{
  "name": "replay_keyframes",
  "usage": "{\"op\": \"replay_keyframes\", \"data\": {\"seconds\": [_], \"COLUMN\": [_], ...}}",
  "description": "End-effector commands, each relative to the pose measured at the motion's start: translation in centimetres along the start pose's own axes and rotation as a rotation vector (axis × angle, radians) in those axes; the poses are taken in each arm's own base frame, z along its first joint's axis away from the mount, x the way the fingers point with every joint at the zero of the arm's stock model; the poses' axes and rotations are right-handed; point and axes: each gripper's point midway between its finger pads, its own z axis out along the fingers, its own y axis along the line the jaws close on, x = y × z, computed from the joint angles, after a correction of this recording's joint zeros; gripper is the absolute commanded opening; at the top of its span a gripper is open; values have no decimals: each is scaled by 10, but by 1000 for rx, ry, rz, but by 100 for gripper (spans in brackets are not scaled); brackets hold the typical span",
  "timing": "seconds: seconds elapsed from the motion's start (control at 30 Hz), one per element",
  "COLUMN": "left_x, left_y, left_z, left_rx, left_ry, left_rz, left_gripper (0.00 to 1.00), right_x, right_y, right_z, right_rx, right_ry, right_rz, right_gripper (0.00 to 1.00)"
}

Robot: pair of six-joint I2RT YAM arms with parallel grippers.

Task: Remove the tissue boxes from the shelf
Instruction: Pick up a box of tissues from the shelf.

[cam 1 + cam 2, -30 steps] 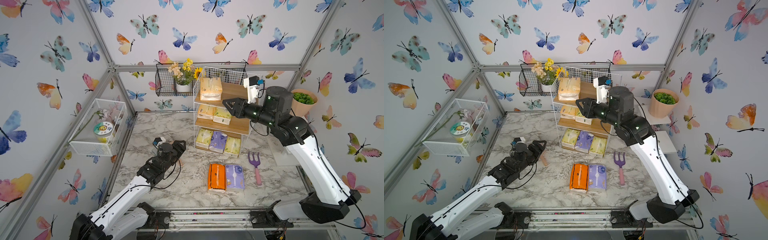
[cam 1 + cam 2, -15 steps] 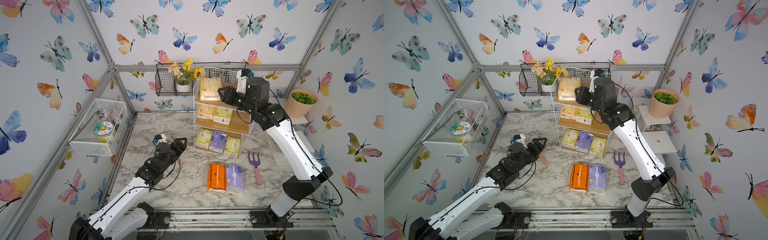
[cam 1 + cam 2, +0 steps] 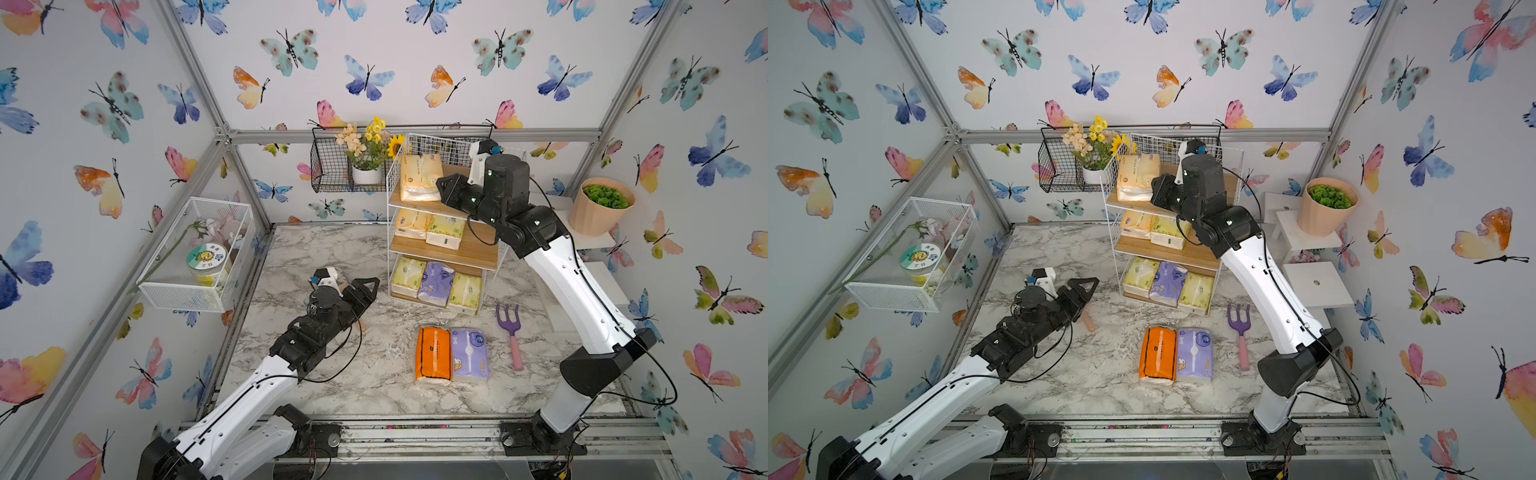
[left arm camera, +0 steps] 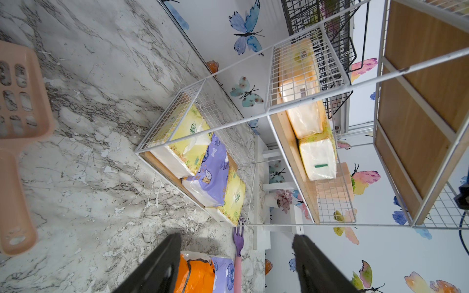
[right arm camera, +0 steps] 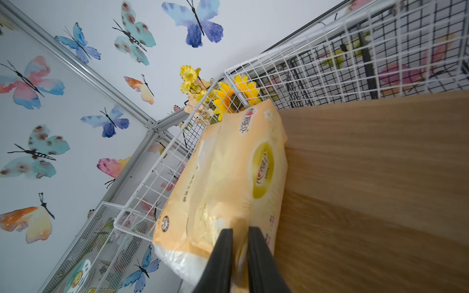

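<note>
Up on the shelf (image 3: pixel 478 254), right gripper (image 5: pixel 240 230) pinches one end of the peach tissue pack (image 5: pixel 228 172) (left gripper (image 4: pixel 236 238) agape).

1. Top tier of shelf (image 3: pixel 478 253): one peach pack (image 3: pixel 419 176).
2. Mid-tier packs (image 3: pixel 411 223): qty 2. Btm-tier packs (image 3: pixel 435 281): qty 3.
3. R gripper (image 3: pixel 441 189) touching peach pack's edge.
4. L gripper (image 3: pixel 361 291) well above table (image 3: pixel 332 249), apart from shelf.
5. Orange pack (image 3: pixel 433 359) & lavender pack (image 3: pixel 469 355) on table, touching.

Butterfly wallpaper (image 3: pixel 374 50) on walls; grey-veined marble floor (image 3: pixel 324 257); aluminium frame (image 3: pixel 270 136) at corners.
</note>
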Motion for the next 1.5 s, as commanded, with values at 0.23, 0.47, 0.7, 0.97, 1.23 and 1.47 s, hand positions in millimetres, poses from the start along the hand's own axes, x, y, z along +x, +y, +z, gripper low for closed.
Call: {"op": "replay_keyframes", "data": {"seconds": [0.23,0.47,0.7,0.97,1.23,1.47], "left_x": [-22,-37,-41,-16,-7,-8], "left_y": [-75,-156,-217,-251,-256,-263], "left_z": [-12,-21,-16,16,41,49], "left_rx": [229,431,526,611,618,654], "left_ry": [-26,17,46,141,168,174], "left_rz": [-67,-135,-142,-178,-228,-255], "left_gripper": [81,90,93,97,93,64], "right_x": [-23,-17,-6,-2,9,16], "right_y": [14,15,16,14,12,6], "right_z": [-34,-59,-74,-88,-96,-103], "right_rx": [-51,-77,-90,-97,-108,-95], "right_ry": [-86,-74,-19,-7,26,40], "right_rz": [6,-3,-21,-9,28,40], "right_gripper": [2,2,2,2,2,2]}}
